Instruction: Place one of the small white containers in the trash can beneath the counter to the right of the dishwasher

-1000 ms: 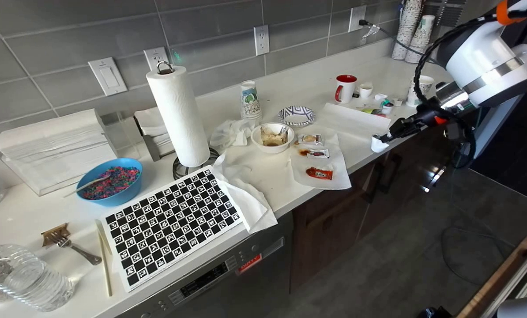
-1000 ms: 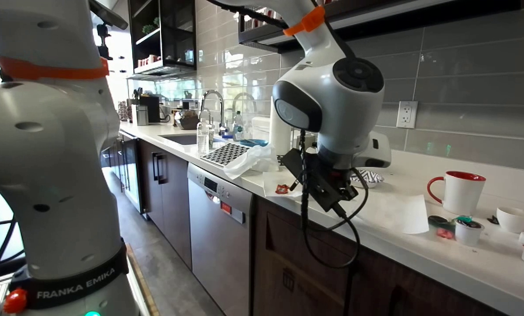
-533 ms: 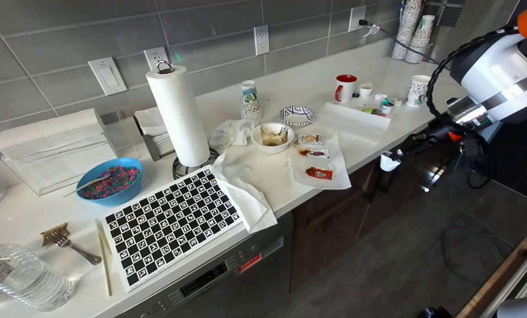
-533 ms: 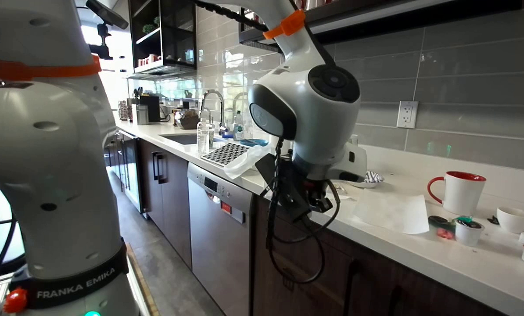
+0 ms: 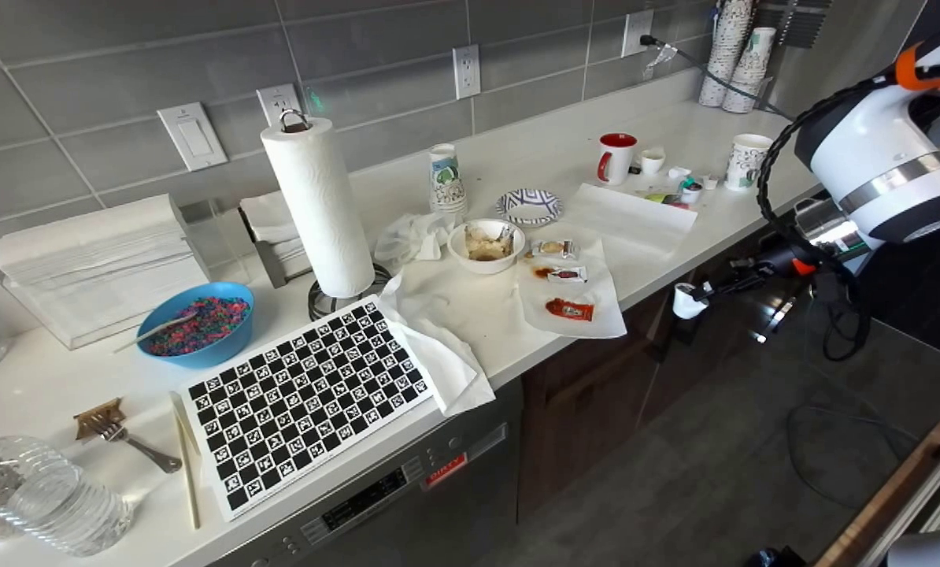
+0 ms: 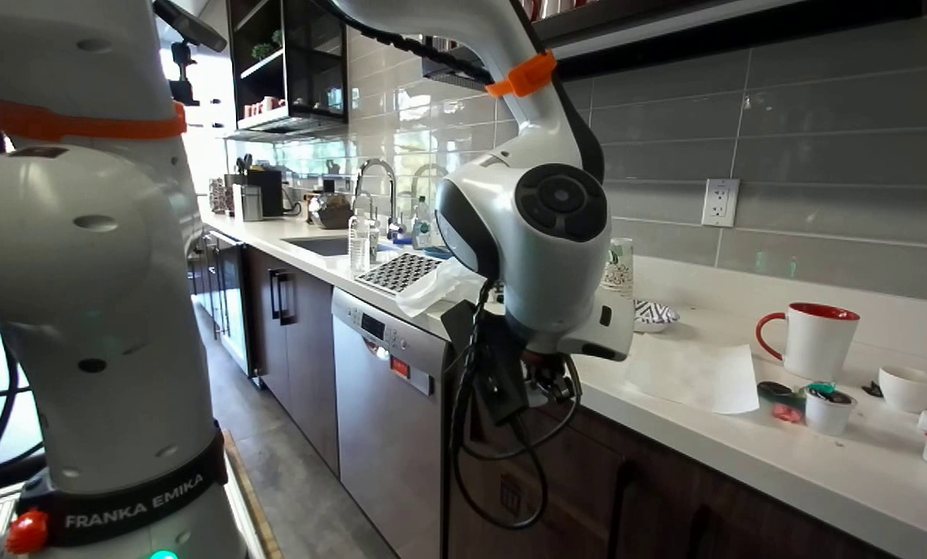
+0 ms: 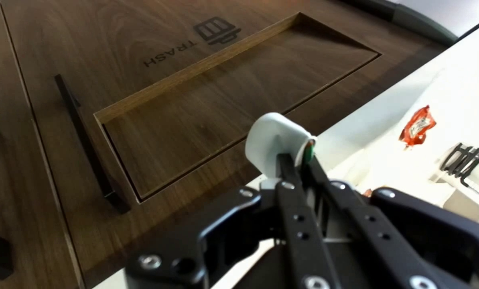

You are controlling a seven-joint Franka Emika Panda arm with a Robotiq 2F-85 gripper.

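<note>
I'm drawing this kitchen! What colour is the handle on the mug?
The handle on the white mug is red; it shows best in an exterior view.

white container (image 7: 268, 140), black end effector (image 7: 298, 160), grey dishwasher (image 6: 390, 427), black-and-white checkered board (image 5: 309, 402)

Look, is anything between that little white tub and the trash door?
Nothing visible stands between the little white tub, in the pincer, and the trash door; whether its sunken panel is open, I can't tell.
</note>
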